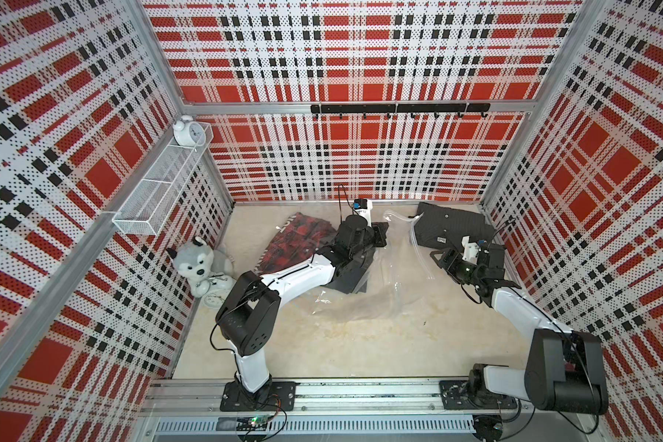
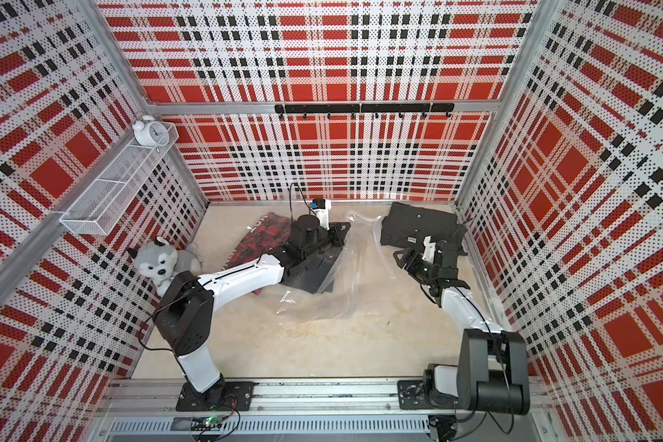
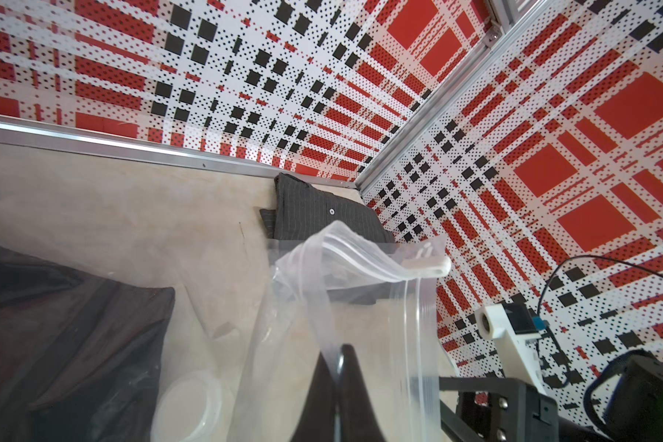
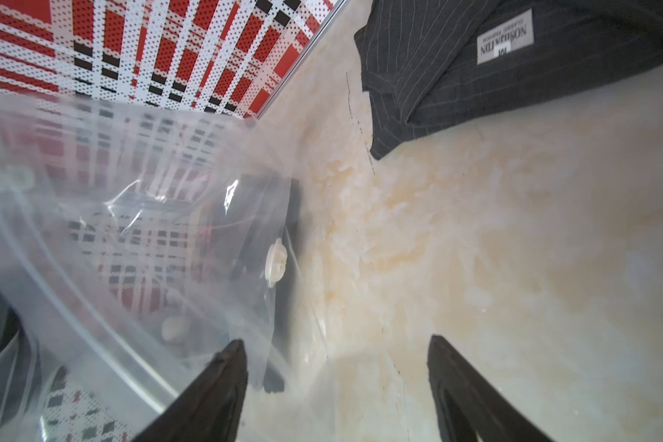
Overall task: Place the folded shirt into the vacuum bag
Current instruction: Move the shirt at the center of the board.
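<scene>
The folded shirt (image 1: 452, 227) (image 2: 418, 229) is dark with thin pinstripes and lies flat in the back right corner, also seen in the wrist views (image 3: 322, 210) (image 4: 475, 57). The vacuum bag (image 1: 360, 302) (image 2: 322, 306) is clear crinkly plastic spread across the middle of the floor. Its zip edge (image 3: 399, 264) is lifted, and its round white valve cap (image 4: 276, 260) (image 3: 188, 405) shows. My left gripper (image 3: 339, 356) (image 1: 379, 235) is shut on the bag's upper film. My right gripper (image 4: 335, 352) (image 1: 435, 256) hangs open between the bag and the shirt, holding nothing.
A red-and-black garment (image 1: 295, 245) and a dark cloth (image 1: 345, 275) lie under the left arm; the dark cloth shows through the plastic. A plush husky (image 1: 194, 260) and an alarm clock (image 1: 213, 300) sit at the left wall under a wire shelf (image 1: 161, 187). Plaid walls close three sides.
</scene>
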`<state>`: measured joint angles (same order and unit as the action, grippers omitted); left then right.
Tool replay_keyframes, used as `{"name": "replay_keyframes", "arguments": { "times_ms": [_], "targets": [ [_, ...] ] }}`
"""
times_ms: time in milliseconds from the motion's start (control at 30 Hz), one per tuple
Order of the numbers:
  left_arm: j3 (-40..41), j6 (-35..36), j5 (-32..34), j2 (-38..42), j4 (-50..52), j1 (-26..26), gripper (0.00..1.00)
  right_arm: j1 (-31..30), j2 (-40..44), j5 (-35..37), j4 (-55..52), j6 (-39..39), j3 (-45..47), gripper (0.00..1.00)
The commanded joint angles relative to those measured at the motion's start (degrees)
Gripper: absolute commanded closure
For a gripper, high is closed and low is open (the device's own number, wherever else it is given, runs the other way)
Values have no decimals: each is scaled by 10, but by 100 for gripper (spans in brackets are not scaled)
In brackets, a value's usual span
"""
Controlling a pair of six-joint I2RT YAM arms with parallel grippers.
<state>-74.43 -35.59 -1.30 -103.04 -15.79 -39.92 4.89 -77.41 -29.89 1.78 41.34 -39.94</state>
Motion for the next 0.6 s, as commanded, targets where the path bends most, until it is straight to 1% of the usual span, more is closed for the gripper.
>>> {"name": "replay_keyframes", "arguments": {
  "times_ms": [0,100,233,400,467,567],
  "targets": [
    [-2,13,-4,16,-3,16,100,6,-52,40,24,-15,-41,22],
    [10,14,-9,30,-4,25,100,9,-111,71,15,-28,-88,22],
    [26,18,-16,50,2,38,100,14,-194,71,13,-35,-161,22],
    [58,17,-17,88,2,47,100,22,-301,115,-77,-66,-297,22],
    [68,16,-15,100,3,48,100,28,-332,111,-88,-64,-336,22],
    [74,15,-17,105,4,47,100,28,-389,74,-109,-60,-411,22]
  ]
}}
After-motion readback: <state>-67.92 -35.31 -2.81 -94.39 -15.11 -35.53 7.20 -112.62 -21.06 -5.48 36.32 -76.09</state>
